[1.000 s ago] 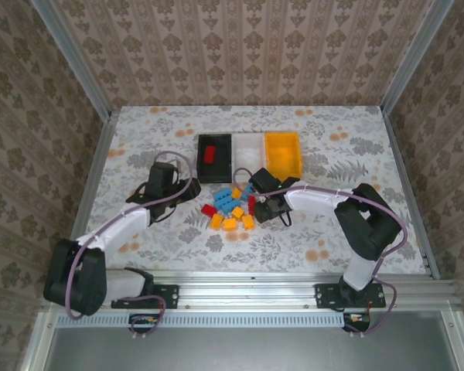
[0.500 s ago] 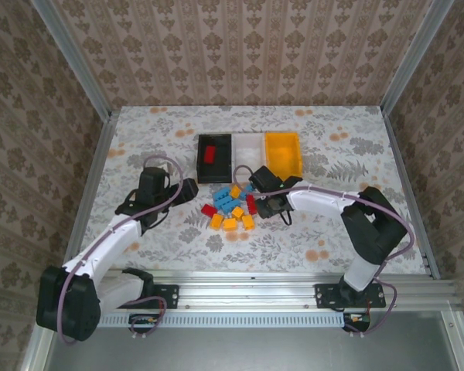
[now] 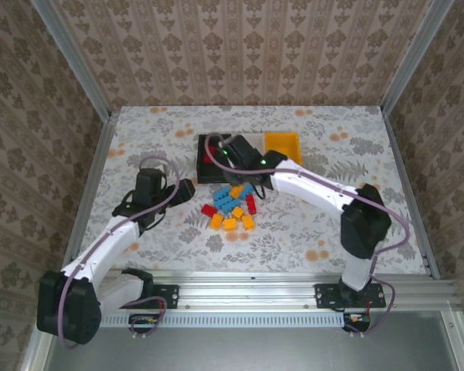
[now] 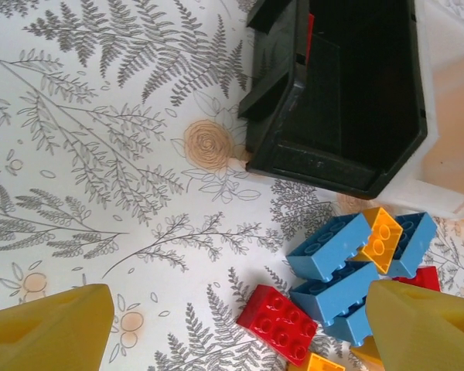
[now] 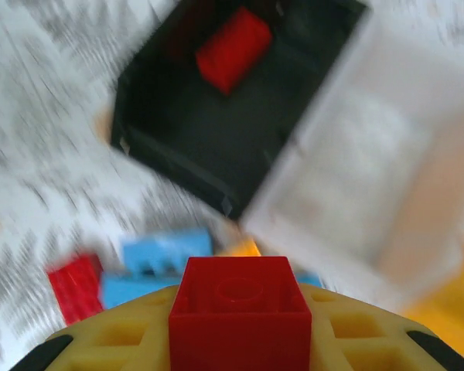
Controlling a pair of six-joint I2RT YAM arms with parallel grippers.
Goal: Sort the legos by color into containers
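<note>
I count three: black bin (image 5: 182, 135), white bin (image 5: 356, 154), orange bin (image 3: 283, 142). One red brick (image 5: 233, 49) in black; right gripper (image 5: 240, 340) clamps second brick (image 5: 240, 305); left gripper (image 4: 243, 309) agape.

Beige damask wallpaper walls (image 3: 240, 46) on three sides, aluminium posts (image 3: 73, 58) at the corners. Tabletop (image 3: 162, 127) covered in a pale fern-and-flower print — orange blooms, grey leaves. Aluminium rail (image 3: 247, 284) along the near edge. Even, soft light.

bins (image 3: 284, 141): 3 | red legos (image 4: 277, 323): 4 | blue legos (image 4: 329, 247): about 4 | orange legos (image 4: 380, 239): about 5
</note>
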